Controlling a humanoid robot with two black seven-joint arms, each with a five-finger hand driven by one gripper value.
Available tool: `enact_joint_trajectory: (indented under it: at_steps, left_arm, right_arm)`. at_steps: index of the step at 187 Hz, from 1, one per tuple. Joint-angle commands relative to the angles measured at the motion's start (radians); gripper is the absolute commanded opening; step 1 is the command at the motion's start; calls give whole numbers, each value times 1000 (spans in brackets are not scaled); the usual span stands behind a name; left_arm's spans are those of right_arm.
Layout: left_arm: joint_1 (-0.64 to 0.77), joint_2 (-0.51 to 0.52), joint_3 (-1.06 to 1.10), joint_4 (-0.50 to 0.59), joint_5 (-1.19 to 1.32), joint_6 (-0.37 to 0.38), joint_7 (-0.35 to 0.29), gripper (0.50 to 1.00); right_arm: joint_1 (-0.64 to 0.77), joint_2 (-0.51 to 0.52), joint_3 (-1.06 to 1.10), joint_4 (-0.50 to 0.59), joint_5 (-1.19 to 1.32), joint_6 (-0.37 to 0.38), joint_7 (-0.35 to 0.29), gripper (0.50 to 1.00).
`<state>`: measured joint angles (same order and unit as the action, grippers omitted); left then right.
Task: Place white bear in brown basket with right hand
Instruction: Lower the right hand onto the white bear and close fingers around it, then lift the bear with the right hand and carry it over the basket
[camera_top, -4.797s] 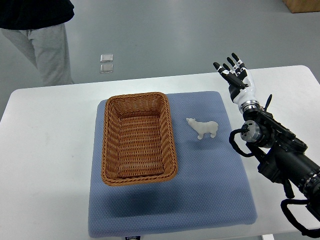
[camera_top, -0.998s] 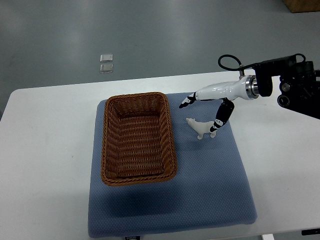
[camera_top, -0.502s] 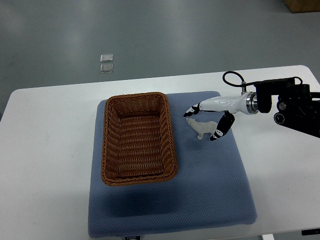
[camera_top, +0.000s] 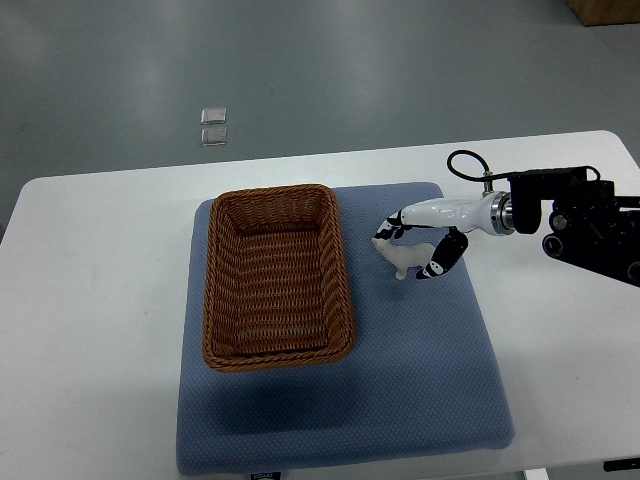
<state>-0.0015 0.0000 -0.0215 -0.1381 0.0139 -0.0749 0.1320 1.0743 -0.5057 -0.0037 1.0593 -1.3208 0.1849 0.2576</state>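
Note:
The white bear stands on the blue mat, just right of the brown wicker basket, which has nothing in it. My right hand reaches in from the right edge and is curled over the bear. Its fingers press at the bear's head and back, and the thumb is at its rear. The bear still rests on the mat. My left arm does not show.
The mat lies on a white table. Two small clear squares lie on the grey floor beyond the table's far edge. A brown box corner shows at the top right.
My right hand has dropped lower and drawn its fingers in around the bear. The person seen earlier at the top left has left the picture.

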Motion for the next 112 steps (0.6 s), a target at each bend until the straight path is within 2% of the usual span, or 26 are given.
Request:
enact_joint_trajectory:
  at_steps: [1,15,52,73,86,112]
  left_arm:
    - [0,0,0,0,0,0,0,1000]
    - [0,0,0,0,0,0,0,1000]
    - [0,0,0,0,0,0,0,1000]
    - [0,0,0,0,0,1,0,1000]
    - [0,0,0,0,0,0,0,1000]
    - [0,0,0,0,0,0,0,1000]
  right_arm:
    - [-2,4,1,-12,-2,-1,0,760]
    - [-13,6,1,-19,-2,-4,0,727]
    - [-20,22,1,-45,-2,-13,0,684]
    - [-20,22,1,-50,-2,-13,0,592]
    - [-20,22,1,-50,-2,-12,0,505]
    - [-16,15,1,-50,2,-12,0,500]
